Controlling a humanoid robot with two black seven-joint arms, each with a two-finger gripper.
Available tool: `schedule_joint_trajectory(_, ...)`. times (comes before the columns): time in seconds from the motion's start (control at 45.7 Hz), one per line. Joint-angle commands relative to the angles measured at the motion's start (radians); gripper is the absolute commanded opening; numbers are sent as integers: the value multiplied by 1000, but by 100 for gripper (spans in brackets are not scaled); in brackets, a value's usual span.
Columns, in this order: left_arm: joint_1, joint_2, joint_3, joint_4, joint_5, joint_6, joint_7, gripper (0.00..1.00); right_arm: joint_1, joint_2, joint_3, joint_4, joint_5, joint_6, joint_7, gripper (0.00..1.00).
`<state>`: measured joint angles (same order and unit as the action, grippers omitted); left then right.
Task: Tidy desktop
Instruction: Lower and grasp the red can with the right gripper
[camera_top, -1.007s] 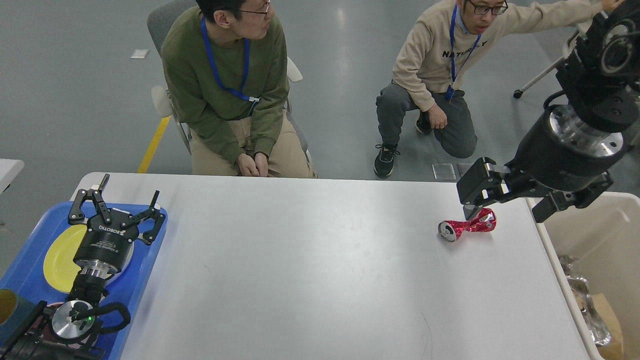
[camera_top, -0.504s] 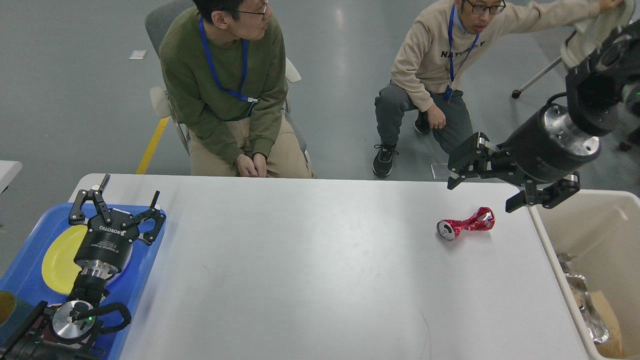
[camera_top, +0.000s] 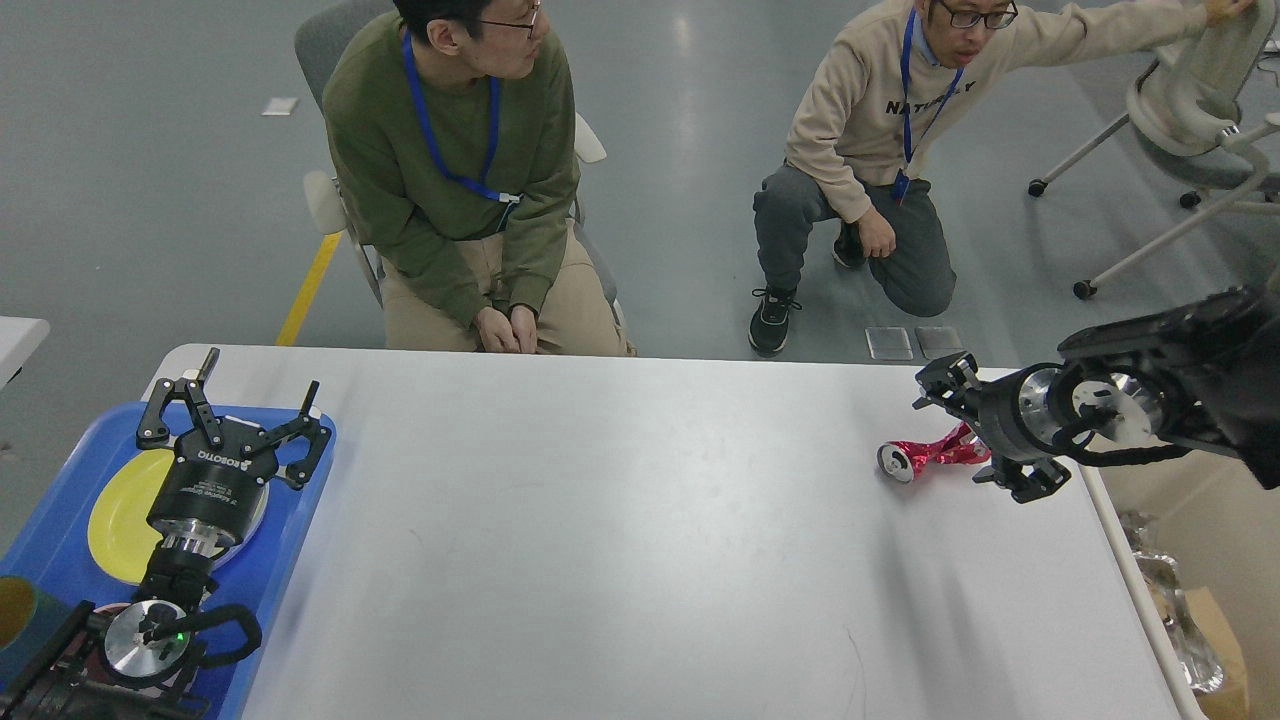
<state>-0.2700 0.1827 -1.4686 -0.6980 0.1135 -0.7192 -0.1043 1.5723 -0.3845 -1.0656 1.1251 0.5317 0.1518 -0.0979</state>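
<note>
— What is sitting on the white surface (camera_top: 620, 540) right now?

— A crushed red can (camera_top: 930, 452) is lying on its side toward the far right part of it, its silver end facing left. Most of the top is bare around it.

— And the right arm?

— It is reaching in from the right edge, its tool over the surface. The right tool (camera_top: 985, 435) is pointing mostly down, with its two fingers spread. They show close to the can's right end, but I cannot tell whether either finger is touching it.

— The left one?

— The left tool (camera_top: 235, 415) is hovering over a blue tray (camera_top: 50, 540) at the left end of the surface, its fingers spread wide and gripping nothing. A yellow plate (camera_top: 115, 520) is resting in the tray, partly hidden under the tool's body.

— Anything beside the surface on the right?

— A beige bin (camera_top: 1190, 520) is standing just past the right edge, with something crinkled and silvery (camera_top: 1175, 610) lying inside it.

— Who else is here?

— A man in a green sweater (camera_top: 450, 170) is sitting on a chair behind the far edge, hands clasped in his lap, looking to the side. Another man in a beige sweatshirt (camera_top: 880, 110) is crouching on the floor farther right, stretching one arm out to a grey office chair (camera_top: 1190, 100).
</note>
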Motion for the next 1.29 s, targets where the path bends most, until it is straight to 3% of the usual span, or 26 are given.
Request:
schedule_joint_trajectory(0.0, 0, 0, -1, 0, 0, 0, 0, 96, -202, 32, 74, -201, -4, -17, 0, 100)
schedule_joint_trajectory(0.263, 0, 0, -1, 0, 0, 0, 0, 96, -426, 105, 254, -508, -12, -17, -2, 100)
schedule_joint_trajectory(0.526, 0, 0, 1, 0, 0, 1, 0, 96, -601, 242, 259, -807, -24, -18, 0, 100)
schedule_joint_trajectory(1.27, -1, 0, 1, 0, 0, 0, 0, 96, -672, 286, 292, -892, -24, -100, 12, 98)
